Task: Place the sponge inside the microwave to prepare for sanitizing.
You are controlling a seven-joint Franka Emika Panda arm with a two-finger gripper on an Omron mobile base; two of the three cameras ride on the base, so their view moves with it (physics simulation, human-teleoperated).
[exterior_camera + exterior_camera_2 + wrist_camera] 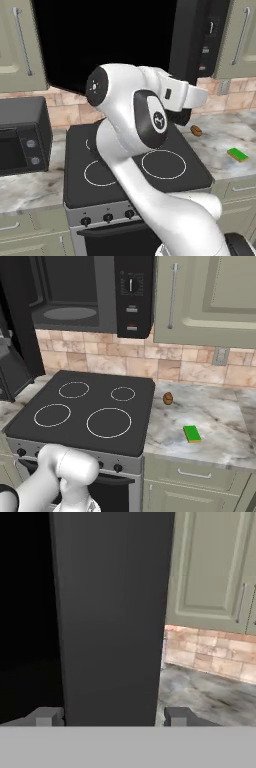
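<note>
The green sponge lies flat on the marble counter to the right of the stove. The microwave hangs above the stove with its door swung open; a grey interior with a round plate shows inside. My gripper is open, its fingertips wide apart with nothing between them, and it faces the dark door panel at close range. My hand is up beside the door's edge, well above and to the left of the sponge.
A small brown roundish object sits on the counter near the stove's back right corner. A black toaster oven stands left of the black cooktop. Green-grey cabinets hang to the right of the microwave.
</note>
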